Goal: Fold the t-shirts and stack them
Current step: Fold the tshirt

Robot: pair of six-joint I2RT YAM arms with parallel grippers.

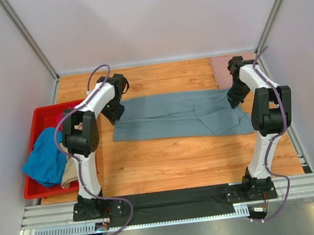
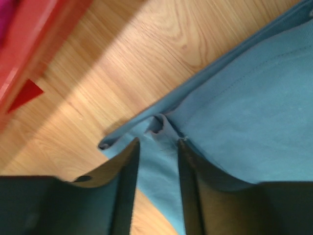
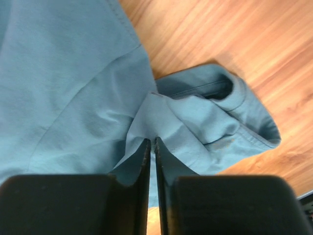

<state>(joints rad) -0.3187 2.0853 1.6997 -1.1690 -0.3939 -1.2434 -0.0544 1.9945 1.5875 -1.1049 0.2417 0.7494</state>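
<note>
The large slate grey-blue soft cloth t-shirt (image 1: 174,115) has its left corner lying between the parted fingers of the left pincer (image 2: 158,143), which stands released, a small rumpled fold of hem just beyond its tips. At the shirt's other end the right pincer (image 3: 152,141) is nearly shut but empty just over a puckered ridge of the same cloth, only a thin slit between its fingers, with a rolled sleeve opening just to the right of it. Between the two pincers the shirt is spread flat and long across the middle of the light wooden counter (image 1: 169,162). At the counter's left edge a red plastic bin (image 1: 41,115) holds a bright blue t-shirt (image 1: 44,158) heaped over a beige one (image 1: 69,175). A dusty-pink t-shirt (image 1: 219,66) lies in the far right corner.
</note>
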